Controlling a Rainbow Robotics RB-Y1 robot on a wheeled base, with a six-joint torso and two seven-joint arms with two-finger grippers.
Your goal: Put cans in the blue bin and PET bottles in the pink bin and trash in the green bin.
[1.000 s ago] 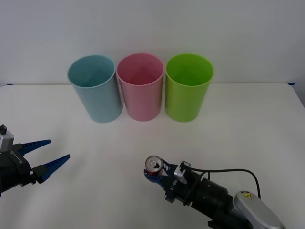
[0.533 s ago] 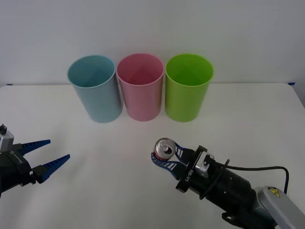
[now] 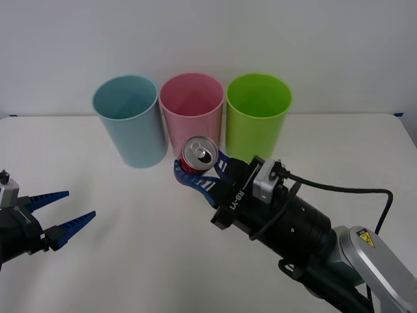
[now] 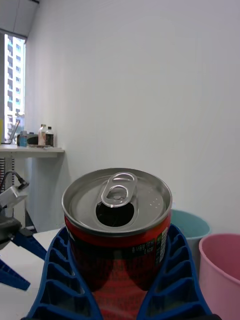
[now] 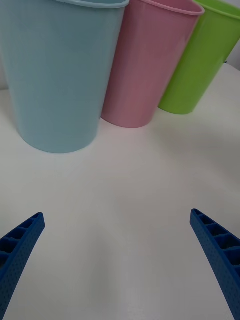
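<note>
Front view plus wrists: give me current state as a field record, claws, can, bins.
right claw: shut on the red can, held upright off the white table, in front of the pink bin
left claw: open, holding nothing, low over the table at the robot's left
can: top opened, pull tab in place
blue bin: upright, leftmost in the row
pink bin: upright, middle of the row
green bin: upright, rightmost
can sorted: not yet
</note>
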